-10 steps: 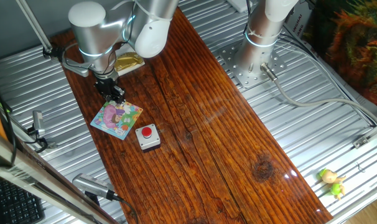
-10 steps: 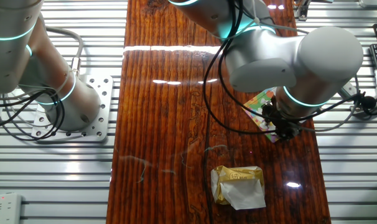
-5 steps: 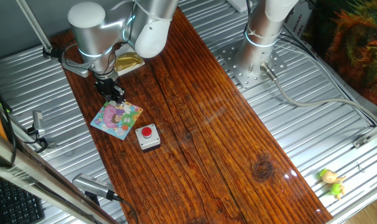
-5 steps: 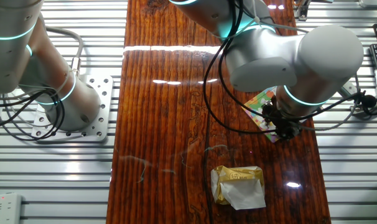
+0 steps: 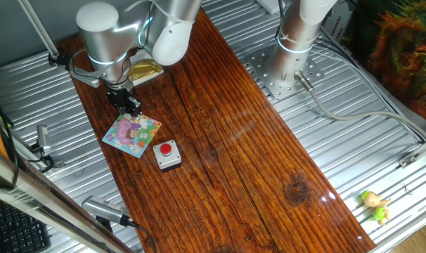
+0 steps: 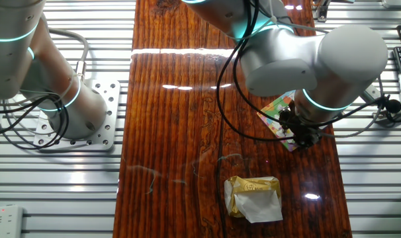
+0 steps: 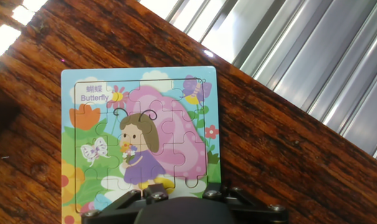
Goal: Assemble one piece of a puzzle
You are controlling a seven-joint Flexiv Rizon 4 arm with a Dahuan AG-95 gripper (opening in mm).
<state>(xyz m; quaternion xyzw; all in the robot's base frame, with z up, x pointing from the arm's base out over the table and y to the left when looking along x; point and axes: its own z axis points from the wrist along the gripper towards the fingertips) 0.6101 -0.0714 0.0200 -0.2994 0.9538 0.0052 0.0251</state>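
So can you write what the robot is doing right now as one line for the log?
stage: paused at puzzle | hand: low at puzzle near edge | fingers: hidden | red-button box: beside puzzle, untouched

Little has changed across the last second. In both fixed views the arm (image 6: 313, 59) shows at most a faint shift near the wrist (too slight to give a direction). The gripper (image 5: 131, 107) remains low at the puzzle's (image 5: 132, 133) edge; the puzzle has not moved on the table (image 5: 234, 140).
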